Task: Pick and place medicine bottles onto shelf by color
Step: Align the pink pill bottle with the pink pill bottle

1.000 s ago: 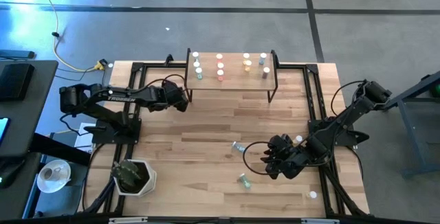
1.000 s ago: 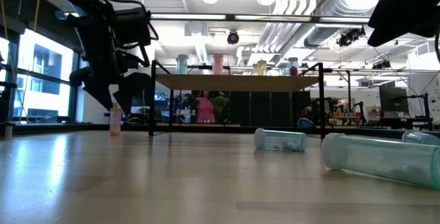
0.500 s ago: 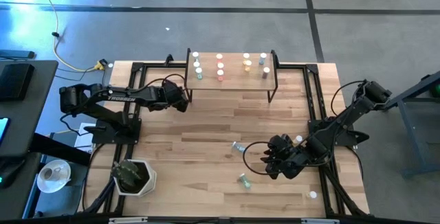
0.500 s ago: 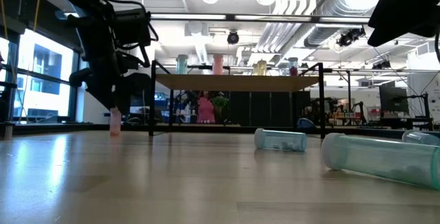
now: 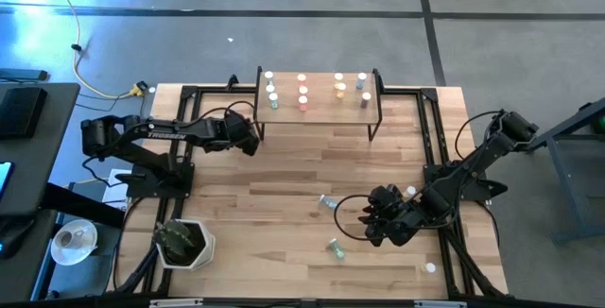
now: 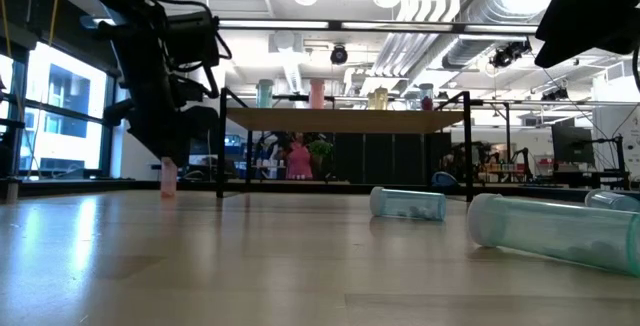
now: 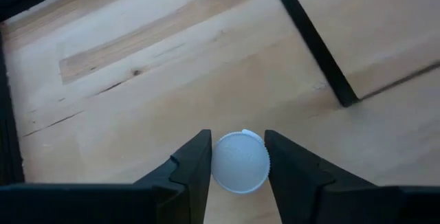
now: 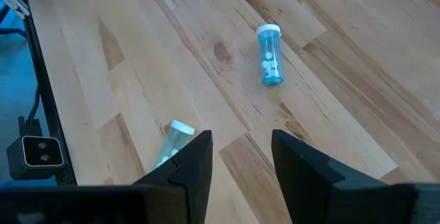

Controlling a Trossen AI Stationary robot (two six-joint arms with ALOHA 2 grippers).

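The left gripper is down at the far left of the butcher-block wooden table, just beside the front left leg of the small light-wood shelf on thin black metal legs; its two dark fingers sit right against either side of the round white cap of a small upright pink bottle, and to my eye they are clamped on it, though the grip is only on the cap as far as the wrist view shows; the shelf already carries rows of tiny white-capped bottles in green, pink, yellow and grey columns; two teal bottles lie on their sides on the table near the right gripper, which hangs over them with its jaws apart and nothing between them; one more white-capped bottle stands near the front right corner. What worries me is the lift: a hold that high on a smooth cap could let the bottle swing or slip out, and it would roll away across the wood; the shelf leg is so close that a careless rise could knock the frame and topple the bottles standing above; carrying it to the wrong column would spoil the colour sorting too.
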